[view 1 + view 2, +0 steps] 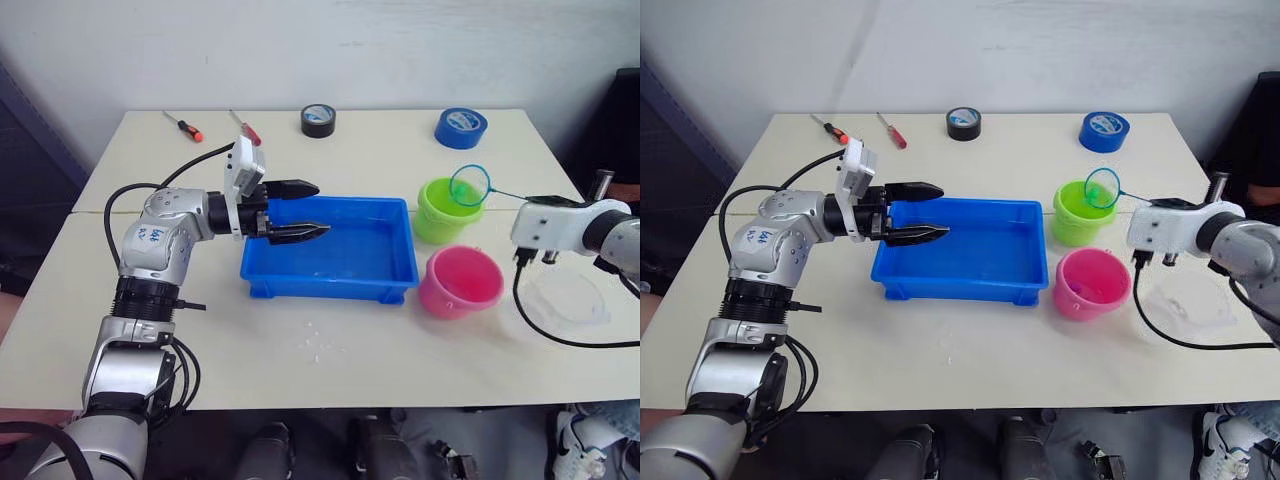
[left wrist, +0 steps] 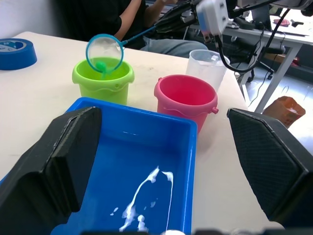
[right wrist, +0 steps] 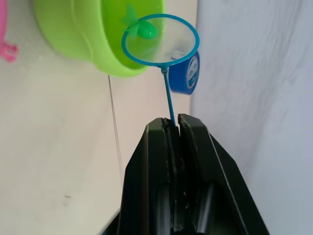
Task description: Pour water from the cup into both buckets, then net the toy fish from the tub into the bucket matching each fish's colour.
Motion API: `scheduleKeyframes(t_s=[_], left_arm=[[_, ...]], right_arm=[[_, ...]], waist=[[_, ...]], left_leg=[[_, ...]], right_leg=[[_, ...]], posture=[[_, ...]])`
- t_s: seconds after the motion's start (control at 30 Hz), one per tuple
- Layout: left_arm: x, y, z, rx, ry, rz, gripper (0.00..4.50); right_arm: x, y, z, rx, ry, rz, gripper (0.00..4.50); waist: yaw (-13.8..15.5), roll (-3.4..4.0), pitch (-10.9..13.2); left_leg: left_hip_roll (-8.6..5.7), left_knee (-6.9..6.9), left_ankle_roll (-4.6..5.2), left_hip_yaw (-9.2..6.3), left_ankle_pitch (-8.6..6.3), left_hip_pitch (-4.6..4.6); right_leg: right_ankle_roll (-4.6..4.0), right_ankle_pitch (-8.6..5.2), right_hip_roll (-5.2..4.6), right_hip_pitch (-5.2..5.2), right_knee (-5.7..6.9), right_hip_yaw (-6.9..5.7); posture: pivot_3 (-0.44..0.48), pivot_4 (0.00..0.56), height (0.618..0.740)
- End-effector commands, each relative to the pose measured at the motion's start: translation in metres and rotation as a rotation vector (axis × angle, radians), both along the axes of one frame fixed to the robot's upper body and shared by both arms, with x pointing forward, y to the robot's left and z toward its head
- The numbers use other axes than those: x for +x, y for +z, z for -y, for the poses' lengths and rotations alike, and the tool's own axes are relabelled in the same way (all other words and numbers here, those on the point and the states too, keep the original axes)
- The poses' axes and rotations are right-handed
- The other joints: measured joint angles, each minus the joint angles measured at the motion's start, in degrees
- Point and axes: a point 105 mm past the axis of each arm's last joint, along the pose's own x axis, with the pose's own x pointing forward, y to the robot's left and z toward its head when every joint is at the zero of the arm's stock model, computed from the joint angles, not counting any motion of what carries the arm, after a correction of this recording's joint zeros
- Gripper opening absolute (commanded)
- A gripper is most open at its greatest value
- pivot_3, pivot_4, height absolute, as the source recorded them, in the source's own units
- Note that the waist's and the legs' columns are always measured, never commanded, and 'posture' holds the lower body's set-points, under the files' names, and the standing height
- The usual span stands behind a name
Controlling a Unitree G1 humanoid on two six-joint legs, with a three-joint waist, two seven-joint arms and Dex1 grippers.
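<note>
The blue tub (image 1: 330, 290) lies mid-table with a film of water in it. My left gripper (image 1: 322, 208) hovers open over its left end, empty. Right of the tub stand the lime green bucket (image 1: 433, 226) and, nearer me, the pink bucket (image 1: 438, 298). My right gripper (image 3: 173, 125) is shut on the thin handle of the net (image 1: 468, 186), whose hoop hangs tilted above the green bucket's rim. A green toy fish (image 3: 145, 30) rests in the mesh. The clear cup (image 1: 567, 297) stands on the table right of the pink bucket, below my right arm.
Two screwdrivers (image 1: 185, 126) (image 1: 246, 128), a black tape roll (image 1: 318, 120) and a blue tape roll (image 1: 461, 127) lie along the far edge. Water drops (image 1: 320, 345) spot the table in front of the tub. A person (image 2: 142, 19) sits beyond the table's right side.
</note>
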Motion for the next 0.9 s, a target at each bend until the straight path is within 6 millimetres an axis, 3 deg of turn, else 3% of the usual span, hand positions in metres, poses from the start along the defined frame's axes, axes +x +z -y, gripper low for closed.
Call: scheduleKeyframes(t_s=[0.03, 0.2, 0.3, 0.4, 0.5, 0.57, 0.7, 0.8, 0.9], left_arm=[[-0.002, 0.014, -0.001, -0.012, -0.002, 0.062, 4.45], [-0.001, 0.013, -0.004, 0.001, 0.001, 0.06, 4.45], [-0.001, 0.012, -0.004, 0.008, -0.002, 0.058, 4.45], [-0.003, 0.012, -0.004, 0.018, -0.013, 0.058, 4.45], [-0.009, 0.014, -0.009, 0.028, -0.029, 0.053, 4.45], [-0.026, 0.009, -0.022, 0.074, -0.074, 0.026, 4.45], [-0.055, -0.002, -0.039, 0.167, -0.15, -0.015, 4.45], [-0.087, -0.018, -0.064, 0.3, -0.178, -0.093, 4.45], [-0.106, -0.036, -0.08, 0.447, -0.191, -0.119, 4.45]], right_arm=[[-0.002, 0.021, -0.001, -0.161, 0.086, 0.102, 0.0], [-0.008, 0.045, -0.001, -0.141, 0.119, 0.168, 0.0], [-0.011, 0.044, -0.007, -0.194, 0.167, 0.167, 0.0], [-0.009, 0.041, 0.0, -0.001, 0.106, 0.132, 0.0], [-0.009, 0.052, 0.001, 0.419, 0.036, 0.094, 0.0], [-0.023, 0.056, -0.026, 0.754, 0.125, -0.067, 0.0], [-0.05, 0.047, -0.06, 1.005, 0.214, -0.366, 0.0], [-0.092, 0.012, -0.109, 1.142, 0.36, -0.79, 0.0], [-0.104, -0.021, -0.127, 1.15, 0.365, -0.946, 0.0]], waist=[[-0.1, 0.0, 0.0], [-0.1, 0.0, 0.0], [0.0, 0.0, 0.0], [0.0, 0.0, 0.0], [-0.1, -0.01, 0.0], [-0.3, 0.0, 0.0], [-1.0, 0.05, 0.0], [-1.3, 0.04, 0.0], [-1.2, 0.06, 0.0]], left_leg=[[0.01, 0.0, -0.01, 0.0, 0.01, 0.01], [0.03, 0.01, -0.04, 0.02, 0.02, 0.02], [0.03, 0.02, -0.04, 0.02, 0.02, 0.02], [0.03, 0.04, -0.04, 0.01, 0.02, 0.04], [0.08, 0.15, -0.02, 0.01, 0.01, 0.03], [0.12, 0.2, -0.01, 0.01, 0.0, 0.03], [0.29, 0.11, -0.06, -0.17, -0.04, 0.05], [0.29, 0.18, -0.01, -0.41, -0.1, 0.08], [0.28, 0.01, 0.27, -0.59, -0.26, 0.42]], right_leg=[[0.0, 0.0, 0.01, 0.0, 0.01, 0.0], [0.0, 0.0, 0.03, 0.01, 0.04, 0.02], [0.0, 0.0, 0.03, 0.02, 0.04, 0.02], [0.0, 0.0, 0.03, 0.06, 0.02, 0.04], [0.0, 0.0, 0.07, 0.12, 0.03, 0.04], [0.01, 0.0, 0.1, 0.11, 0.28, 0.05], [0.0, 0.0, 0.19, 0.17, 0.3, 0.03], [-0.01, 0.0, 0.13, 0.38, 0.12, -0.09], [-0.02, 0.0, 0.08, 0.86, -0.52, -0.25]], posture=[[0.0, 0.15, 0.736], [0.0, 0.15, 0.736], [0.0, 0.15, 0.736], [0.0, 0.15, 0.736], [0.0, 0.15, 0.736], [0.0, 0.15, 0.736], [0.0, 0.15, 0.736], [0.0, 0.15, 0.736], [0.0, 0.15, 0.736]])
